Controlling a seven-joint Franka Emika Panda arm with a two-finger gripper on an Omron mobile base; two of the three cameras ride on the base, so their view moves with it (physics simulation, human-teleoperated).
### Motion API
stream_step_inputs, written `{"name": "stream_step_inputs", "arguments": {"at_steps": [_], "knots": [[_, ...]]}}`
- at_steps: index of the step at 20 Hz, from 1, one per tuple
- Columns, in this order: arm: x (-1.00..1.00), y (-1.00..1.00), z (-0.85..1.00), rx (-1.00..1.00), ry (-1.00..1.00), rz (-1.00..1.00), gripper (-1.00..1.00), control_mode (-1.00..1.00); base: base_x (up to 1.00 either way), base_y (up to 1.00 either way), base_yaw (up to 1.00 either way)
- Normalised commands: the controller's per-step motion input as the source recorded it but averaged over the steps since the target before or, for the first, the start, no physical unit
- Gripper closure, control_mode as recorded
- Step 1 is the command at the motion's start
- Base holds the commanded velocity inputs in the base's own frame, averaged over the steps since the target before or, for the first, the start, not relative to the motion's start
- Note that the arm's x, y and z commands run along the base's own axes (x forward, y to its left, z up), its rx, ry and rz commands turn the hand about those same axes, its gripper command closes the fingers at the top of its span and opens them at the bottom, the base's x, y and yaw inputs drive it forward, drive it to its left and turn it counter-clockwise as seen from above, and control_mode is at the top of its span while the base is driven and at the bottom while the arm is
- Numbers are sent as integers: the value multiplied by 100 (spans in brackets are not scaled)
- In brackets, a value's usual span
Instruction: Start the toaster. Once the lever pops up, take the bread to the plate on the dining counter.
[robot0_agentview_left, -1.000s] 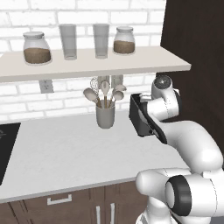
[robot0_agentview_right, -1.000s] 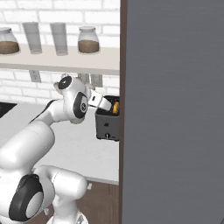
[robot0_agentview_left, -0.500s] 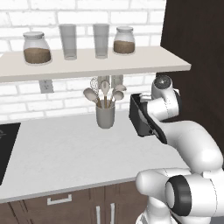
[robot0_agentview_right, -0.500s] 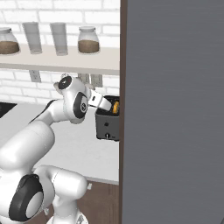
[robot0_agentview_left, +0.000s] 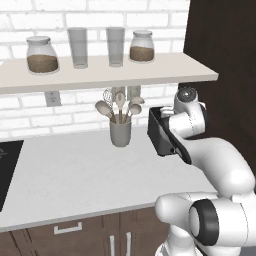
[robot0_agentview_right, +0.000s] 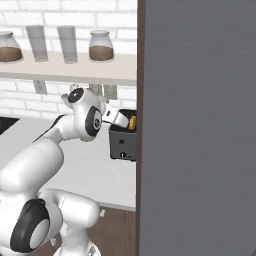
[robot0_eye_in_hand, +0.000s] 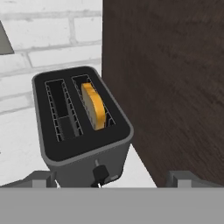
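Two slots show on top of the toaster (robot0_eye_in_hand: 83, 131), and the one nearer the dark wooden wall (robot0_eye_in_hand: 175, 78) carries a slice of bread (robot0_eye_in_hand: 94, 106) standing on edge, its golden crust just above the slot rim; the other slot looks bare. I judge I am at the very first step: the toaster is not yet started, so nothing of the carry to the plate on the dining counter has begun.

My end effector (robot0_eye_in_hand: 109, 177) is spread to its widest, fingers (robot0_eye_in_hand: 41, 178) well apart at the bottom of the hand view, holding nothing and touching nothing that I can see. It hangs just in front of and above the toaster's near face, where a small dark lever (robot0_eye_in_hand: 100, 173) sticks out low between my fingers. From the right base view my wrist reaches toward the toaster (robot0_agentview_right: 123, 142), which stands on the pale worktop (robot0_agentview_left: 75, 175) hard against the wall panel; a grey cup of utensils (robot0_agentview_left: 120, 129) stands well to its side.

Next, I think, I must come down onto that lever and press it straight down, keeping clear of the wall. The lever is small and a glancing push could slip off it or shove the toaster back.
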Motion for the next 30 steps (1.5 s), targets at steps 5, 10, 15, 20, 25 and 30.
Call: {"name": "stream_step_inputs", "arguments": {"at_steps": [5,10,15,20,25,30], "knots": [[7,-9,-14,0,0,0,-100,-100,0,0,0],[22,0,-10,0,0,0,-100,-100,0,0,0],[12,0,-11,0,0,0,-100,-100,0,0,0],[11,-8,-7,6,0,0,-100,-100,0,0,0],[16,-4,-7,6,0,2,-100,-100,0,0,0],[38,-1,-10,0,0,3,-100,-100,0,0,0]]}}
